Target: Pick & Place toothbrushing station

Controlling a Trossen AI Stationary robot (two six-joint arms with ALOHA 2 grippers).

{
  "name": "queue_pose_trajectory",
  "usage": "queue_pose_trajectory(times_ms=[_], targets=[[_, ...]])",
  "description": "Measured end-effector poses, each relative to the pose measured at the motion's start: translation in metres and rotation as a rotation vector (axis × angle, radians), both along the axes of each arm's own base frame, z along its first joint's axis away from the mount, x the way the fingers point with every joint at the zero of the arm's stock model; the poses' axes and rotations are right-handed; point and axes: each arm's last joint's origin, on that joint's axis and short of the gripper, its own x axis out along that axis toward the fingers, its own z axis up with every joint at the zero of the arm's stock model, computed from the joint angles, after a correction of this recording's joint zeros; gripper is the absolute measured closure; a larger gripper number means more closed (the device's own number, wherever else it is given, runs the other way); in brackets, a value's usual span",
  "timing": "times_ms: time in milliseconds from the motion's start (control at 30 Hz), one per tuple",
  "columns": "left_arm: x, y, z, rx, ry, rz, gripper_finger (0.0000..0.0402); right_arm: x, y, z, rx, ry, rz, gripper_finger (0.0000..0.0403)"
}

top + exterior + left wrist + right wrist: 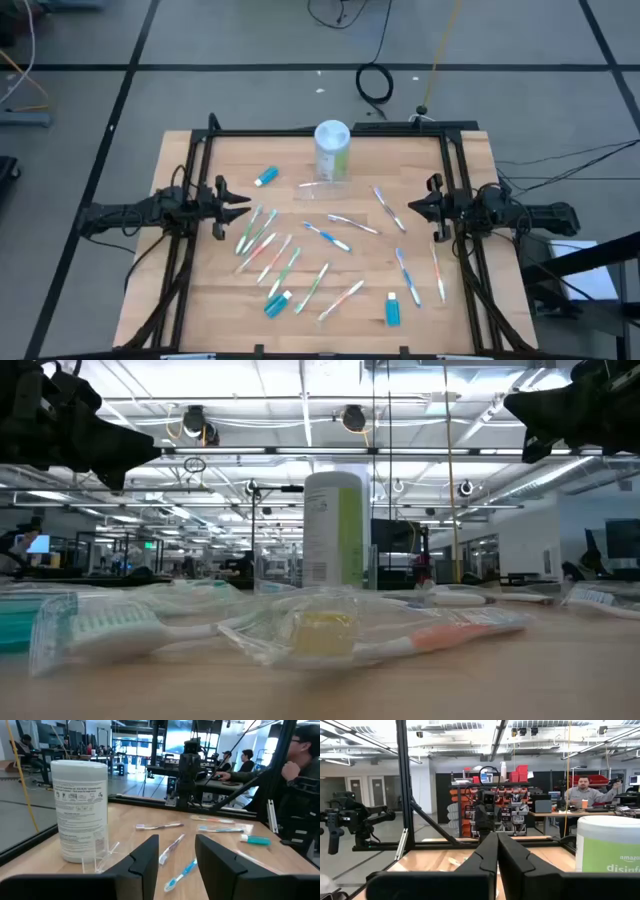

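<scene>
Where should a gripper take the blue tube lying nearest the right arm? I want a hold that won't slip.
Take the blue tube across its flat body, mid-length, coming straight down from above. It lies flat on the table with its long axis running front to back, so the fingers should probably close from its left and right sides. The right gripper, with its fingers together, would first need to open.

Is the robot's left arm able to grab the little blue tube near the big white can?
Probably yes. The left gripper hangs open at the table's left edge, and the small blue tube lies on bare wood just beyond it. The wipes canister stands farther off, and nothing sits between gripper and tube.
</scene>
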Motion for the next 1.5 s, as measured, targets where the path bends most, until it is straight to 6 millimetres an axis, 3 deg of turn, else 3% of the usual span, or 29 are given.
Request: queue_pose_trajectory(times_ms=[867,1500], targets=[[0.000,0.000,0.000,0.000,-0.002,0.000,0.0270,0.000,0.000,0.000,0.000,-0.001,0.001,0.0399],[-0.002,0.003,0.016,0.011,-0.165,0.101,0.0270,0.000,0.000,0.000,-0.103,-0.002,-0.028,0.0399]])
